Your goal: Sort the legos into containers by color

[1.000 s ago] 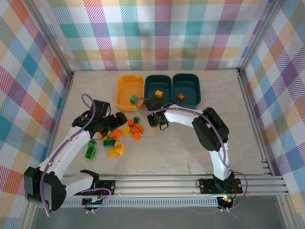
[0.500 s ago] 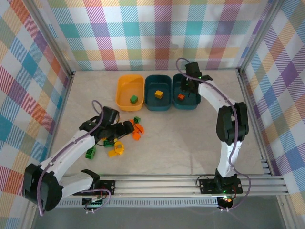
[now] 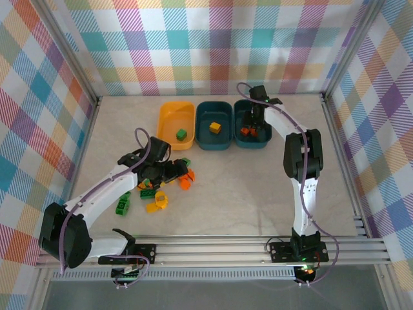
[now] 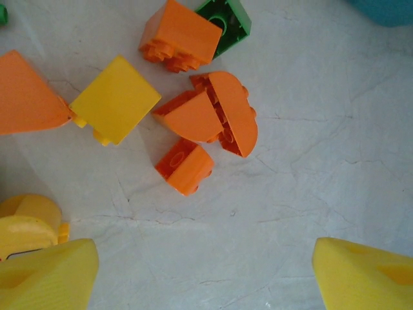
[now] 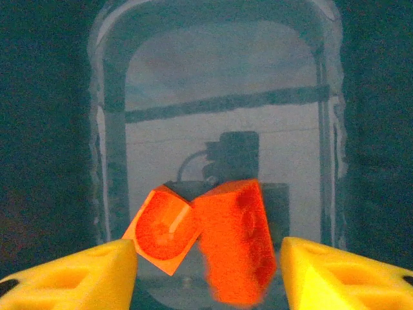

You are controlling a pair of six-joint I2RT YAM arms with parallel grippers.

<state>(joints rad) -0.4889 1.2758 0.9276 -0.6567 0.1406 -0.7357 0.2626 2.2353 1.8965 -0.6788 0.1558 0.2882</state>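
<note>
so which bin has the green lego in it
The yellow bin, leftmost; the middle teal bin holds a yellow lego, the right teal bin orange ones.

No lettering, number or brand to be read on the bricks (image 4: pixel 186 166) or the bins (image 3: pixel 173 119). Nothing legible on the checked walls (image 3: pixel 213 45) or the metal rail (image 3: pixel 226 248) either.

Walls (image 3: pixel 213 45): showing pastel plaid.
Left bin (image 3: pixel 171 119): showing yellow-orange.
Middle bin (image 3: pixel 222 142), right bin (image 3: pixel 264 119): showing dark teal.
Loose legos (image 4: pixel 187 166): showing orange, yellow, green.
</note>
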